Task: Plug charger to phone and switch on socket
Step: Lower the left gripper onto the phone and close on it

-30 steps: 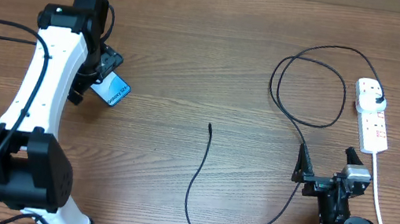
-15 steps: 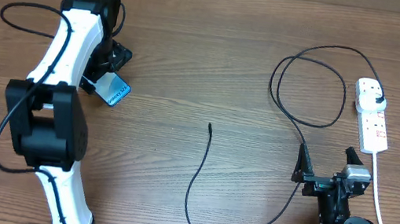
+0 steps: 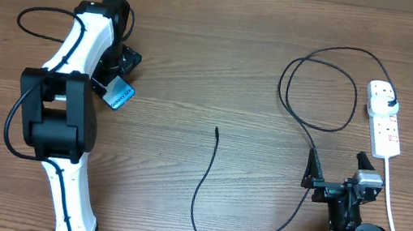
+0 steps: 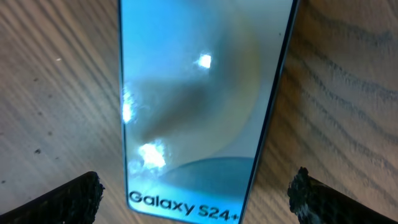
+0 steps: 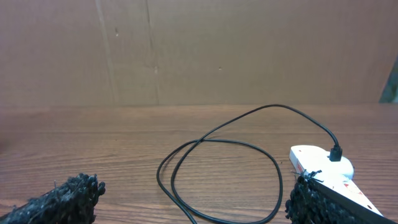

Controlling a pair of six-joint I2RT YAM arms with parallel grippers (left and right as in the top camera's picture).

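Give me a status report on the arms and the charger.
Left gripper open, over the phone. Right gripper open, empty, near the socket. Charger in socket, tip loose on table, not in phone. Nothing blocking.

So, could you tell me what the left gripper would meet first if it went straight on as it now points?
Most likely the phone: it lies screen-up on the table, framed by the open left gripper. How far off it is, I cannot tell.

Wood-grain table, brown cardboard wall bhd, even light
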